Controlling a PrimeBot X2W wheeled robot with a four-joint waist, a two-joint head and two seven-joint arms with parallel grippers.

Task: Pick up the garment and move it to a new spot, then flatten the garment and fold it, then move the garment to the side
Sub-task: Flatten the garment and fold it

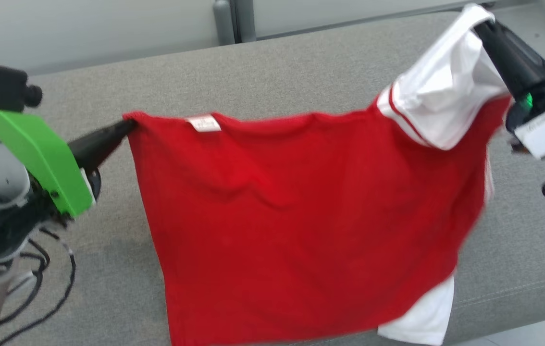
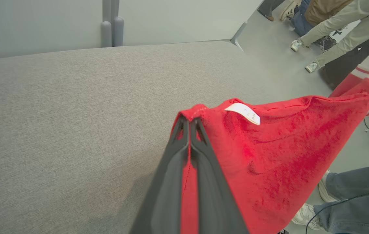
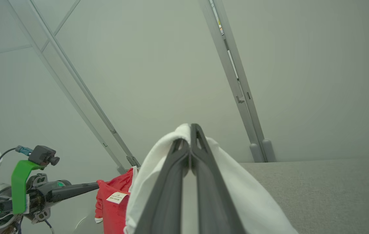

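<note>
While both arms carry it, the garment (image 1: 291, 206) hangs spread as a red sheet in front of the grey cushion (image 1: 277, 77). Reference mark: the white label (image 1: 204, 123) on its top edge.

Left of the label: left gripper (image 1: 127, 128), fingers pressed together on the red top corner. The pinch is plain in the left wrist view (image 2: 189, 121).

Below the label: the body falls free with few creases. Cannot tell whether the hem touches the cushion.

Far right of the label and higher: right gripper (image 1: 478, 23), fingers clamped on the white sleeve (image 1: 445, 96), which drapes over the tips (image 3: 191, 127). A second white sleeve (image 1: 421, 317) shows low and to the right of the label.

Judgement: the wide two-point hold lets the cloth's own weight pull it flat, ready for laying down without bunching. The right grip sits above the label line and on the sleeve, not the shoulder, so that side may land doubled over. Transfer appears under way; flattening and folding not yet done.
</note>
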